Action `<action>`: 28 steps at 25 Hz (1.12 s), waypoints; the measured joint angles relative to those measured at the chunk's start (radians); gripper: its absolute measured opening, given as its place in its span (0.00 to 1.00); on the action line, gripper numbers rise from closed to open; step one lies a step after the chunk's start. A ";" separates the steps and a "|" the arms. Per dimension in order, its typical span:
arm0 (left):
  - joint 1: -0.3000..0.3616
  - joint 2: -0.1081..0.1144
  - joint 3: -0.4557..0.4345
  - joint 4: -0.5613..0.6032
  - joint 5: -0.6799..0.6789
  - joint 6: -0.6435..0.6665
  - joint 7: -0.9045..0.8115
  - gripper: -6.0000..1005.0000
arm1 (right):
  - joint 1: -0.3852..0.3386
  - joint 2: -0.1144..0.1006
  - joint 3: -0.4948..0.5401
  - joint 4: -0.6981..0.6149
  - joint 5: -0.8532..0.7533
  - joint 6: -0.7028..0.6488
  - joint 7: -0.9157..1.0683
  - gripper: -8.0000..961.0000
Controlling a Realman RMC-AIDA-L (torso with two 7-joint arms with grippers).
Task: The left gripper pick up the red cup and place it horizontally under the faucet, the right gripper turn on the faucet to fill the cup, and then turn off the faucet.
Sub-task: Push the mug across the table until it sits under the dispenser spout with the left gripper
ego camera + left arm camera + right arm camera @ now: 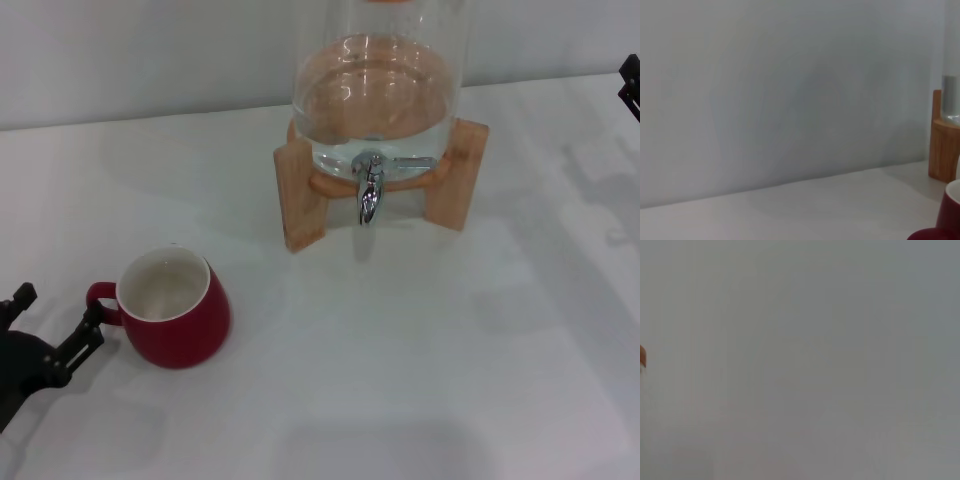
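Note:
The red cup (175, 310) stands upright on the white table at the front left, white inside showing, its loop handle pointing left. My left gripper (55, 310) is open just left of the cup, with one finger (88, 330) right by the handle. An edge of the cup shows in the left wrist view (947, 220). The chrome faucet (369, 192) points down from the glass dispenser (378, 90) at the back centre, its lever out to the right. My right gripper (630, 85) shows only as a black tip at the far right edge.
The dispenser holds water and sits on a wooden stand (304, 195), whose leg also shows in the left wrist view (943, 145). A pale wall runs behind the table (420, 380). The right wrist view shows grey wall and a small orange-brown edge at the far left.

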 joint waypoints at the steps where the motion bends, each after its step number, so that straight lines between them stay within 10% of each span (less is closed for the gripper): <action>1: -0.002 -0.001 0.000 0.003 0.000 0.000 0.000 0.83 | 0.000 0.000 0.000 0.000 0.000 0.000 0.000 0.84; 28: -0.038 -0.007 0.000 0.033 0.000 -0.026 -0.002 0.82 | 0.000 0.000 -0.001 0.000 0.000 -0.002 0.000 0.84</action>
